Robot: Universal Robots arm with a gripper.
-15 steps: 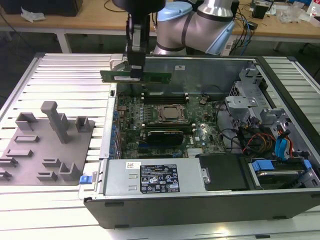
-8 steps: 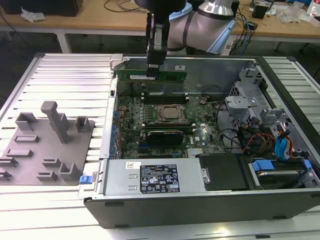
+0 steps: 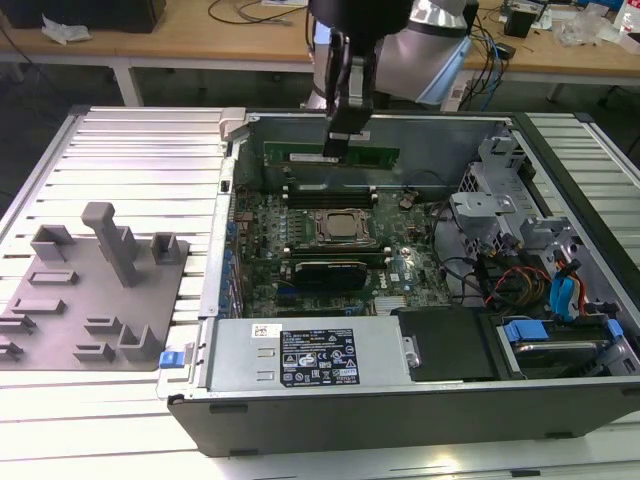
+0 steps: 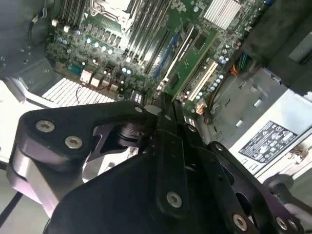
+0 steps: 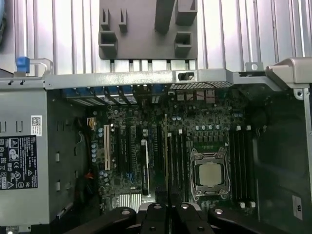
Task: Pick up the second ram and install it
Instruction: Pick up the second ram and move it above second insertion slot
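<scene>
The second ram (image 3: pixel 380 156) is a long green stick that hangs level over the far side of the open computer case, above the motherboard (image 3: pixel 400 270). My gripper (image 3: pixel 337 148) comes down from above and is shut on the stick near its middle. The black memory slots (image 3: pixel 330 190) lie just below it, beside the processor socket (image 3: pixel 340 228). In the second wrist view the green stick (image 4: pixel 192 56) runs out from my gripper (image 4: pixel 165 105). In the first wrist view my gripper (image 5: pixel 165 208) is over the memory slots (image 5: pixel 174 161) next to the socket (image 5: pixel 209 174).
A grey fixture plate (image 3: pixel 60 320) with upright blocks lies on the ribbed table at the exterior view's left. Inside the case are the power supply (image 3: pixel 310 350) at the front and a drive cage with cables (image 3: pixel 540 280) at the right. The case walls (image 3: pixel 225 200) surround the board.
</scene>
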